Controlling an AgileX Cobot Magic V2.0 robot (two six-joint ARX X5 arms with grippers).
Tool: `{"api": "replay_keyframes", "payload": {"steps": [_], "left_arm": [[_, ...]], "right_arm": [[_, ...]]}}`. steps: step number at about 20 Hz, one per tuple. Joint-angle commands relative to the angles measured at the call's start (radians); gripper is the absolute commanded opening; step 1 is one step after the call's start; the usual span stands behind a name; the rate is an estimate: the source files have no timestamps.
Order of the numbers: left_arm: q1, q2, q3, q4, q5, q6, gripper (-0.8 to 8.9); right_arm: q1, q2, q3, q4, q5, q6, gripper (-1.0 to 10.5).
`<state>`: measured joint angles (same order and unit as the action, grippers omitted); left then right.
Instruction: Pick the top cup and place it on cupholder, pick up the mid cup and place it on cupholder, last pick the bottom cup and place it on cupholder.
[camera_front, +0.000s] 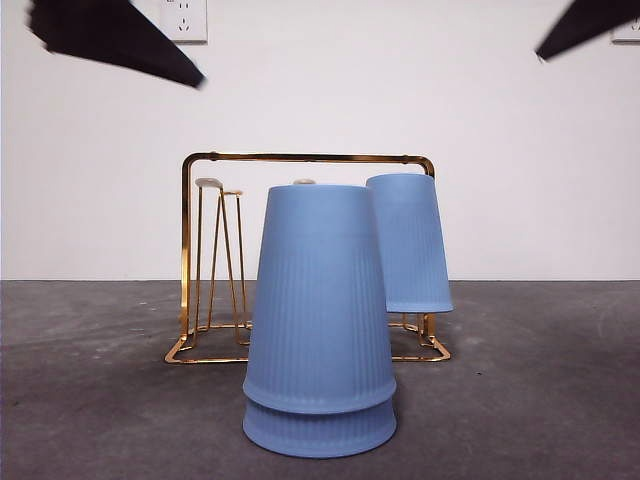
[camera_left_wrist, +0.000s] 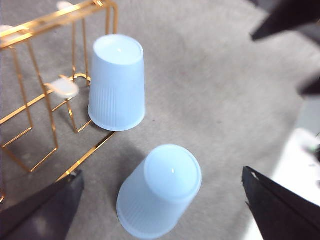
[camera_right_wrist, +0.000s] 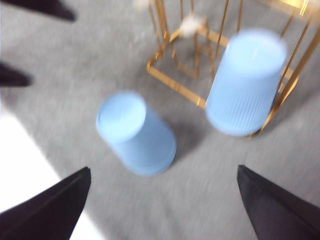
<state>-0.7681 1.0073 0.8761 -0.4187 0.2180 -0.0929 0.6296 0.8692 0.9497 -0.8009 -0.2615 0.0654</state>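
Two nested blue cups stand upside down on the grey table, with only the rim of the lower one showing. Behind them is the gold wire cupholder. A third blue cup hangs upside down on its right-hand prong, and the left prongs are bare. My left gripper hovers open high above the stack, beside the cupholder. My right gripper is also open, high over the stack. In the front view only black tips show at the top corners.
Dark grey mat covers the table in front of a white wall with a power outlet. A white strip past the mat's edge shows in both wrist views. The other arm's black jaws reach into each wrist view's far corner.
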Motion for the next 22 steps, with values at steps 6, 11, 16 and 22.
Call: {"api": "replay_keyframes", "payload": {"steps": [6,11,16,22], "left_arm": [[-0.123,0.202,0.021,0.123,-0.135,0.041,5.03],[-0.148,0.309,0.021,0.157,-0.179,0.059,5.03],[-0.156,0.358,0.021,0.158,-0.185,0.059,4.95],[-0.158,0.359,0.021,0.172,-0.185,0.058,3.58]], "right_arm": [[0.017,-0.100,-0.105,0.013,0.004,0.080,4.6],[0.017,-0.108,-0.105,0.014,0.005,0.080,4.6],[0.017,-0.108,-0.105,0.014,0.005,0.079,4.6],[0.017,-0.108,-0.105,0.014,0.005,0.076,4.6]]}}
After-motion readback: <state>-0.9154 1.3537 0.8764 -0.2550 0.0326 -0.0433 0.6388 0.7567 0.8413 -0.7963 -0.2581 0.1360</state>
